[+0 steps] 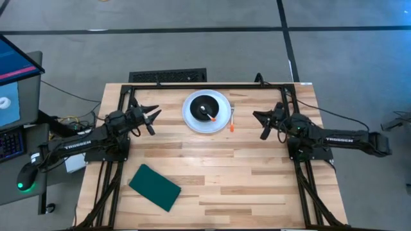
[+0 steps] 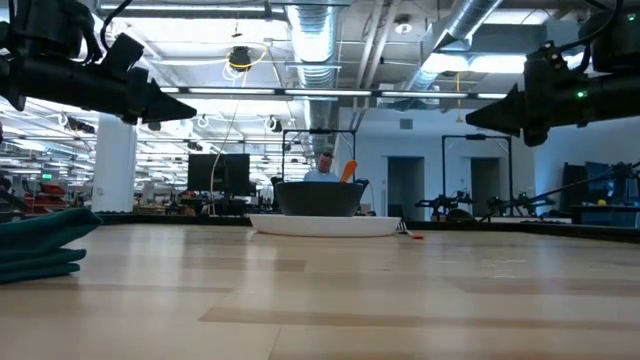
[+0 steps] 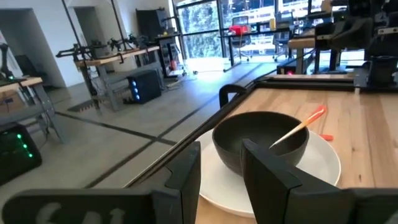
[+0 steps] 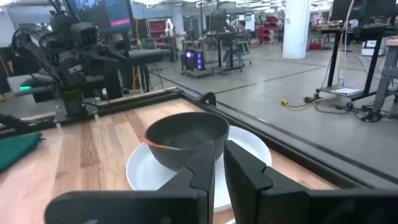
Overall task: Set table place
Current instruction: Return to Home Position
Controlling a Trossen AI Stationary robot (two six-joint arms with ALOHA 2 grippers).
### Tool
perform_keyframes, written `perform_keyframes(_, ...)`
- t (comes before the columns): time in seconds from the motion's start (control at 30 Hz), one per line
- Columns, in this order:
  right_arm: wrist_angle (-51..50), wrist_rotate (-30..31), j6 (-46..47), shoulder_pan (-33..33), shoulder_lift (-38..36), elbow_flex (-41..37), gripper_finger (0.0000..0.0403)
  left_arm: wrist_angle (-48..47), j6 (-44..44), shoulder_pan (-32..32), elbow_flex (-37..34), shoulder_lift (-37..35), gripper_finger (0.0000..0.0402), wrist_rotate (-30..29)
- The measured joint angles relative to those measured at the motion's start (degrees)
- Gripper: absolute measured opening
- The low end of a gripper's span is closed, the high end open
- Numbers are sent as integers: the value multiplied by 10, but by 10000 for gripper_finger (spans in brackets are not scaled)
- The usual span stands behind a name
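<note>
A round white plate (image 1: 221,117) lies at the far middle of the wooden table (image 1: 244,179). A small black bowl (image 1: 204,105) stands on the plate, and an orange-handled utensil (image 1: 210,116) leans in the bowl. A second orange-handled utensil (image 1: 232,120) lies on the table just right of the plate. My left gripper (image 1: 153,117) is open and empty, left of the plate and raised above the table; its wrist view looks at the bowl (image 3: 258,140). My right gripper (image 1: 260,124) is nearly closed and empty, right of the plate and also raised; its wrist view shows the bowl (image 4: 186,140).
A dark green rectangular pad (image 1: 155,187) lies flat on the table near the front left; it also shows in the low view (image 2: 40,245). The black metal frame (image 1: 212,86) runs along the table's far edge behind the plate. Bare wood lies between the plate and the near edge.
</note>
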Motion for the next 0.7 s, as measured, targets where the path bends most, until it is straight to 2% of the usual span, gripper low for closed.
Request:
perform_keyframes(0.17,-77,0,0,0,-66,0,59,-9,6,0,0,-27,106,-5)
perform_keyframes(0.33,-120,0,-7,0,-130,0,59,-28,20,0,0,-85,106,-44)
perform_keyframes(0.7,-192,0,-10,0,-232,0,59,-176,11,0,0,-223,106,-74)
